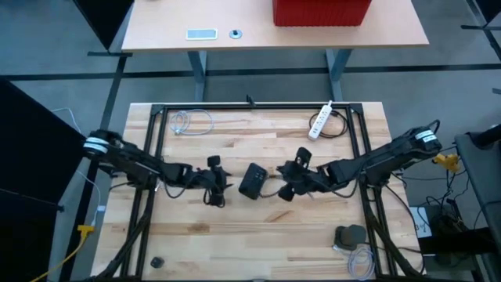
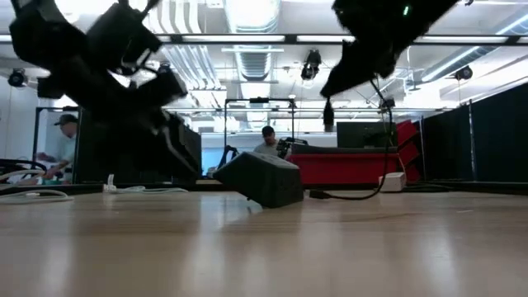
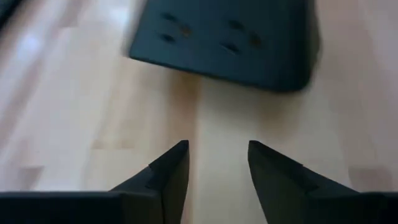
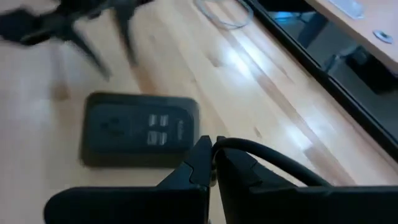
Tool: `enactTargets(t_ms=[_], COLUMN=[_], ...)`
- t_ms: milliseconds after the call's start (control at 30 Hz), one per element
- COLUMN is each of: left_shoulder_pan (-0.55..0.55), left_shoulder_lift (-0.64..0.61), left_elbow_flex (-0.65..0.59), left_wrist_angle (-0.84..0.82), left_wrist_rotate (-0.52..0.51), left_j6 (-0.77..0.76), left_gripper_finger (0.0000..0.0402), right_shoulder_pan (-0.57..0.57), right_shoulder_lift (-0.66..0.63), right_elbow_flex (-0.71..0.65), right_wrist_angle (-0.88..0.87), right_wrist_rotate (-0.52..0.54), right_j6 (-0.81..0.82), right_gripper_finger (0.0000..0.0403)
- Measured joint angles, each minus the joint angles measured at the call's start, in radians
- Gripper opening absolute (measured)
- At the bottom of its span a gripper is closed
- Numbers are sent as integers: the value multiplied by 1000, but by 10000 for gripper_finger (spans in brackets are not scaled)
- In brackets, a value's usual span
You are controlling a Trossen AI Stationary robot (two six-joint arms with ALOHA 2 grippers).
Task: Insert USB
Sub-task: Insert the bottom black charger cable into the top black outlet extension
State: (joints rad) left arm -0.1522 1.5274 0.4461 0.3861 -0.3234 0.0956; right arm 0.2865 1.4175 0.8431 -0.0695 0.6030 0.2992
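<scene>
A black charger box (image 1: pixel 252 181) lies on the wooden table at mid-table. Its face with USB ports (image 4: pixel 154 129) shows in the right wrist view. My left gripper (image 1: pixel 222 182) is just left of the box and open. The box's near side (image 3: pixel 224 37) lies ahead of its two fingertips (image 3: pixel 217 155), with bare table between them. My right gripper (image 1: pixel 283 181) hovers just right of the box, above the table, shut on a black USB cable (image 4: pixel 267 158). The cable's plug is in view. My right gripper pinches the black cable (image 4: pixel 231 147) between its two shut fingers, which slant down from the table's right side. The cable leaves the fingers backward, hangs slack to the table (image 2: pixel 378 165) and runs along it toward the box. The cable's plug end hangs below the fingertips.
A black metal frame (image 1: pixel 258 107) runs around the work area. At the far side lie a white power strip (image 1: pixel 321 121) and a white cable coil (image 1: pixel 188 123). A grey block (image 1: pixel 350 235) with a cable coil (image 1: pixel 360 260) sits near right. A small dark object (image 1: pixel 156 262) lies near left.
</scene>
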Motion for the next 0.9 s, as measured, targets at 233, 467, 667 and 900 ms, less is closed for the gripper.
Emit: enactTargets(t_ms=[233,467,667,900], left_shoulder_pan=[42,149,205,198], left_shoulder_lift=[125,170,186,237], left_elbow_flex=[23,92,119,130], left_wrist_angle=[69,105,122,185], left_wrist_rotate=[54,68,245,327], left_j6=[152,165,155,91], left_gripper_finger=[116,105,115,115], right_shoulder_pan=[-19,-35,-71,-95], right_shoulder_lift=[22,79,142,194], right_elbow_flex=[-158,-206,-206,-209], right_wrist_angle=[358,563,677,732], right_wrist_rotate=[-81,-71,-81,-140], right_j6=[-76,-161,-222,-235], right_gripper_finger=[0,0,0,0])
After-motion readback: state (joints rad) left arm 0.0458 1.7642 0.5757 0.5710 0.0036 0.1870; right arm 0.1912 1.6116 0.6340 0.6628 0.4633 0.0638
